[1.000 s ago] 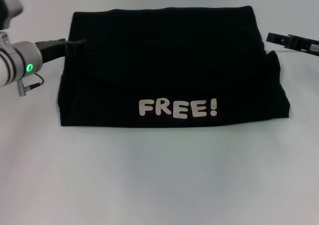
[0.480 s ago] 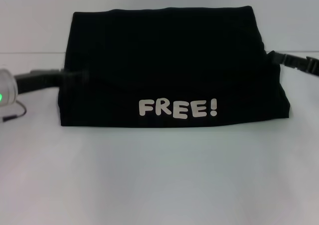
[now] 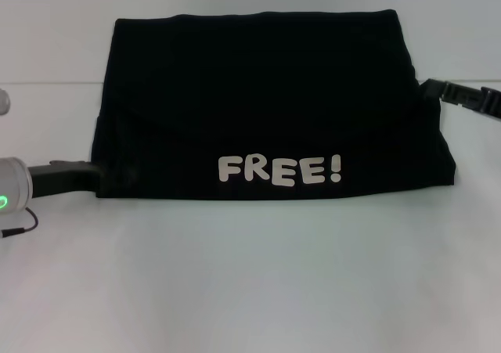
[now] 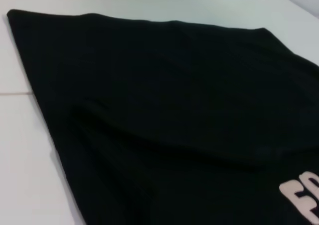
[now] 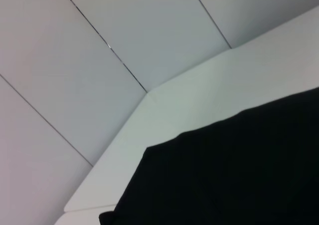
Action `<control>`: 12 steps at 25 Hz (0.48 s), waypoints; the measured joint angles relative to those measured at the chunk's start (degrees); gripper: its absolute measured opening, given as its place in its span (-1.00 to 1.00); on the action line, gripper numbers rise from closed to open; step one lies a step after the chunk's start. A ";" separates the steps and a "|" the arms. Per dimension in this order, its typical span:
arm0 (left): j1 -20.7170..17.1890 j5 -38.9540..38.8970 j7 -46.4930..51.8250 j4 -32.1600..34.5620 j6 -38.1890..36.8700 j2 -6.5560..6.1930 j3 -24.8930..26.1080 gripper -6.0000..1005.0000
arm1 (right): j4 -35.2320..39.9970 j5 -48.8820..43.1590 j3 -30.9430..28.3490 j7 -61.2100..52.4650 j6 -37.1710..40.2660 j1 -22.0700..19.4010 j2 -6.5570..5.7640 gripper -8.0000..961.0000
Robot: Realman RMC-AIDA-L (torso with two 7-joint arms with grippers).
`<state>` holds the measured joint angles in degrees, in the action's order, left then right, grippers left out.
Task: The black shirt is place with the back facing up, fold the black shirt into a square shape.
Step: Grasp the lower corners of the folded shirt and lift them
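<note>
As I read the head view, scene: black shirt [image 3: 266, 102] lies folded into a wide block on the white table [image 3: 250, 275], "FREE!" print [image 3: 279, 170] facing up along its near edge

shirt shape: far edge straight, a fold line runs across the upper layer, right side bulges out a little near the right gripper; I see it as wider than deep, not square

left gripper [image 3: 92, 174]: at the shirt's near-left corner, low on the table, tip touching or just under the fabric edge; the shirt sits right in front of its tip, spreading away from it toward the right arm

left grip state: I cannot tell whether it is released, clenched or grasping cloth, tip blends into the black fabric

left wrist view: shirt [image 4: 169, 115] fills the frame just ahead of my left hand, soft crease across it, start of the white letters [image 4: 301, 197] at one corner, table [image 4: 25, 160] bare beside the shirt edge

right gripper [image 3: 438, 91]: at the shirt's right edge, toward the far side, tip held above the fabric there

right grip state: cannot tell either, tip hard to make out against the cloth

right wrist view: shirt edge [image 5: 239, 175] close under my right hand, white table [image 5: 199, 105] beyond it, grey panelled wall [image 5: 75, 60] behind
</note>
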<state>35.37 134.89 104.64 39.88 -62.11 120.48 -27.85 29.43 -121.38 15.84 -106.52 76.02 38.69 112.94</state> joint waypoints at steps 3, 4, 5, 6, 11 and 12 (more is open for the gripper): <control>-0.44 1.12 -0.26 0.02 0.12 0.02 -0.08 0.30 | -0.10 0.55 0.23 0.00 -0.06 0.21 -0.08 0.46; -0.68 1.42 -0.46 0.14 0.30 0.02 -0.08 0.30 | -0.17 0.58 0.25 0.00 -0.19 0.25 -0.09 0.46; -0.96 1.62 -0.89 0.19 0.55 0.05 -0.09 0.30 | -0.25 0.59 0.28 0.00 -0.45 0.30 -0.07 0.46; -1.06 1.66 -1.17 0.21 0.67 0.07 -0.10 0.30 | -0.31 0.60 0.30 0.00 -0.72 0.32 -0.02 0.46; -1.29 2.05 -2.08 0.30 0.12 0.12 -0.59 0.30 | -0.44 0.63 0.34 0.33 -1.36 0.33 0.29 0.46; -1.29 2.27 -2.09 0.32 0.03 0.15 -0.83 0.30 | -0.44 0.63 0.34 0.37 -1.38 0.28 0.32 0.46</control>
<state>34.08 137.15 102.56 40.20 -62.08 120.63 -28.68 28.99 -120.75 16.17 -106.15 74.63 38.97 113.26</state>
